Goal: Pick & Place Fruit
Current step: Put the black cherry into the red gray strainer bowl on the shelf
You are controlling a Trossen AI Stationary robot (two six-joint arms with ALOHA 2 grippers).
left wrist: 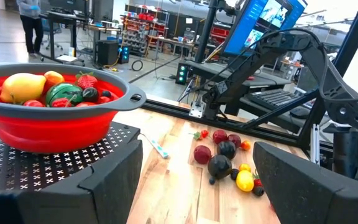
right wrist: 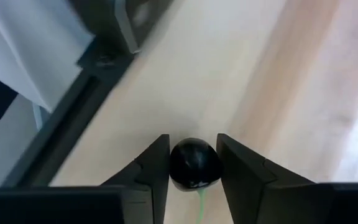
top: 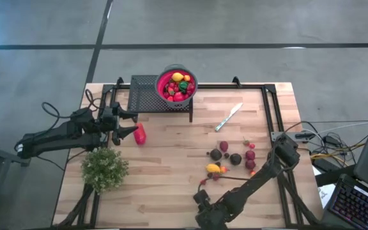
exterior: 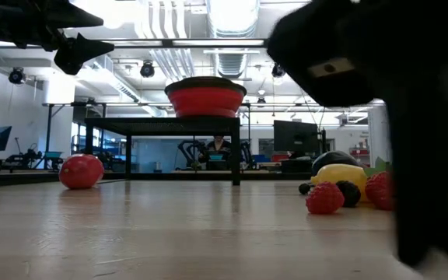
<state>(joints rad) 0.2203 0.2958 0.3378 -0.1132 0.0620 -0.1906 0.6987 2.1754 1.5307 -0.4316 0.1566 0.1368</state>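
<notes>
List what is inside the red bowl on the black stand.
The red bowl holds a yellow fruit, an orange one, a strawberry, a green piece and small red pieces. Anything beneath that top layer is covered.

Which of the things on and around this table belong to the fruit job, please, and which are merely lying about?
Part of the job:
- loose fruit on the table
- larger red piece near the left gripper
- dark berry between the right gripper fingers
- red bowl of fruit on the black stand

Lying about:
- silver knife
- bushy green plant
</notes>
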